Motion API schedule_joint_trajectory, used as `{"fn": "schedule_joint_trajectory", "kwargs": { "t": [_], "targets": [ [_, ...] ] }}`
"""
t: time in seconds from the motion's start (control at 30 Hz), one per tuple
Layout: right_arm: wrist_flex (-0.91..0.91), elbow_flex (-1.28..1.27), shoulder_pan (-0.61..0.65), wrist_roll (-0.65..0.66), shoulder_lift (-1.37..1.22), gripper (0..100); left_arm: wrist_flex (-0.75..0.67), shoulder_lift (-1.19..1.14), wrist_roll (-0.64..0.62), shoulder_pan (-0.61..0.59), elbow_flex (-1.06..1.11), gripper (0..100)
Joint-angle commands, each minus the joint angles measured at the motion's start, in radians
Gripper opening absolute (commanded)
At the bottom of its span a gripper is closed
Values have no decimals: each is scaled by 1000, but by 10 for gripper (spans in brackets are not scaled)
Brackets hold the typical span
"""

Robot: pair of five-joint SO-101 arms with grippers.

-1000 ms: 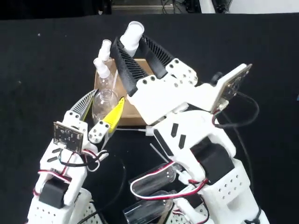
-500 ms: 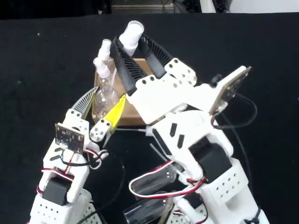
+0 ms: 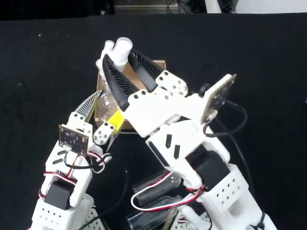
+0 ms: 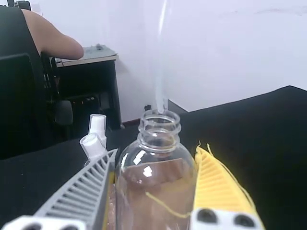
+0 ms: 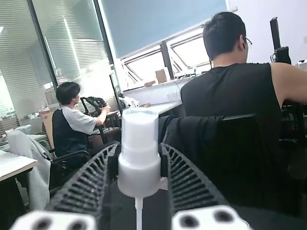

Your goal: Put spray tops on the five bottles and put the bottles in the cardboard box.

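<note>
Two grips we see at the cardboard box (image 3: 159, 65) edge: left end effector (image 4: 156, 155) clamps a clear bottle (image 4: 156, 189), right end effector (image 5: 139, 147) pinches a spray top (image 5: 139, 163) above its neck; black counter (image 3: 254, 52) spreads wide around.

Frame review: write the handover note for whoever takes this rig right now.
Left gripper: shut on an open bottle, upright by the cardboard box.
Right gripper: shut on a spray top above it, tube at the bottle's neck.
Done: two capped bottles seem to stand in the box.
To do: seat this top, box the bottle, then the two bottles lying by the arm bases.
</note>
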State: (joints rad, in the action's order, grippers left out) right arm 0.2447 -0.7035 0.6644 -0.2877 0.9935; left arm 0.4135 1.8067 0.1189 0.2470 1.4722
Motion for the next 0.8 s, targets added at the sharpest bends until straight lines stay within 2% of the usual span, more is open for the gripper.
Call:
{"fn": "schedule_joint_trajectory", "kwargs": {
  "t": [0.0, 0.5, 0.77],
  "targets": [
    [-9, -22, 11, 15, -1, 25, -23, 15, -11, 16, -21, 37],
    [-2, 124, 8, 17, 1, 25, -23, 15, -11, 16, -21, 37],
    [-8, 124, -64, 17, 1, 25, -23, 15, -9, 15, -21, 37]
  ]
}}
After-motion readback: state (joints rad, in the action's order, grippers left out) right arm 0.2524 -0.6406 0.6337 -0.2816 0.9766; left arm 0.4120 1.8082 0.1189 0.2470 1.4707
